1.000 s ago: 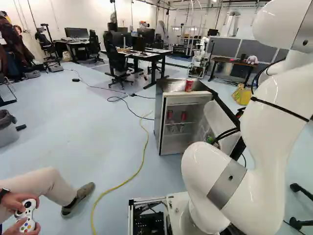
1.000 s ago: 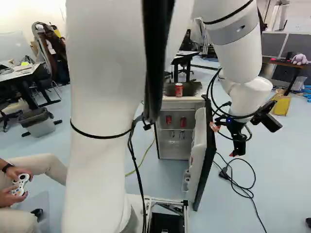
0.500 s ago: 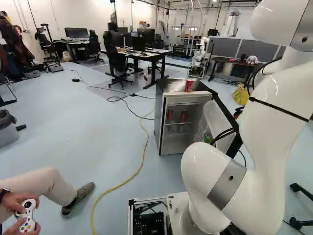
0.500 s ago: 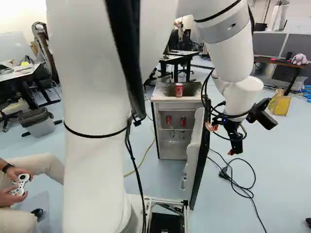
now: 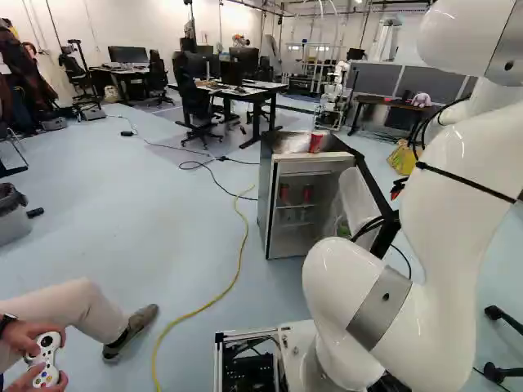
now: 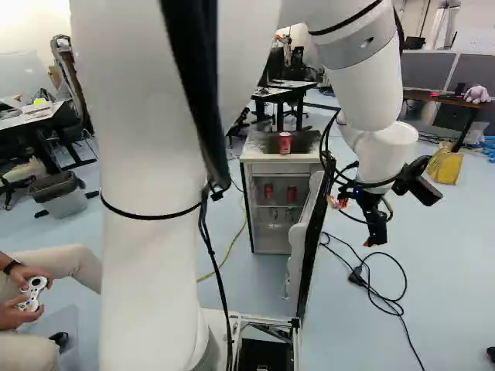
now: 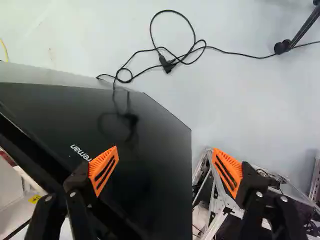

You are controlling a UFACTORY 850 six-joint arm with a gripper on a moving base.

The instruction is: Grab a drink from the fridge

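Note:
My gripper [image 6: 358,221] hangs on the outer side of the fridge door [image 6: 311,247] in the right base view. In the wrist view the gripper [image 7: 165,149] is open, its orange pads wide apart; one lies over the door's dark outer face [image 7: 145,130], the other beyond its edge. Whether either touches the door, I cannot tell. The small fridge [image 5: 282,214] stands with its door swung wide. Two red cans [image 6: 268,190] [image 6: 291,194] are on an inside shelf, with clear containers [image 6: 290,215] below. Another red can [image 6: 285,143] stands on the fridge top.
A black cable [image 7: 172,62] lies coiled on the floor beside the door. A yellow cable [image 5: 237,273] runs along the floor left of the fridge. A seated person's leg [image 5: 73,310] reaches in at the left. Another robot [image 5: 331,106] stands far behind, near desks [image 5: 253,94].
The door has swung a little toward the fridge. My arm and gripper shifted slightly left in the right base view, then stayed nearly still. The base has not moved.

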